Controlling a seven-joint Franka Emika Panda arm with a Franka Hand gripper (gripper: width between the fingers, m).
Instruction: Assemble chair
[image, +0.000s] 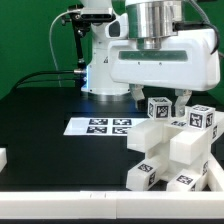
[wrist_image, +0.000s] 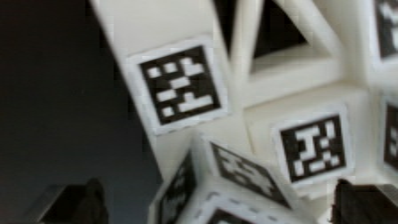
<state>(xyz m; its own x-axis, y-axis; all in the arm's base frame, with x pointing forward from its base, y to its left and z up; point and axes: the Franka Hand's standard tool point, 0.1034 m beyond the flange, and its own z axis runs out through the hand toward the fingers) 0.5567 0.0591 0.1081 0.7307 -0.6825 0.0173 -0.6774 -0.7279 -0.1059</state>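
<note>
Exterior view: the chair (image: 176, 148) sits at the exterior view's right, on the black table (image: 40, 120), as a cluster of chunky white blocks and bars carrying square tags. Several pieces look joined already: two tagged blocks at the top, slanted bars below them, more tagged blocks at the near table edge. Which joints are fully seated cannot be told from here. The marker board (image: 100, 126) lies flat just beside the cluster, toward the exterior view's left. One more white piece (image: 3, 157) shows at the far left edge, well apart from the rest; it is cut off, so its identity is unclear.

The gripper (image: 178, 96) hangs directly over the top of the cluster. Its fingers are spread wide, not closed on a part.

Wrist view: close and blurred, filled with tagged white faces of the chair; dark fingertips (wrist_image: 71, 200) show near both lower corners.

Judgement: assembly is well advanced but not confirmed finished.
</note>
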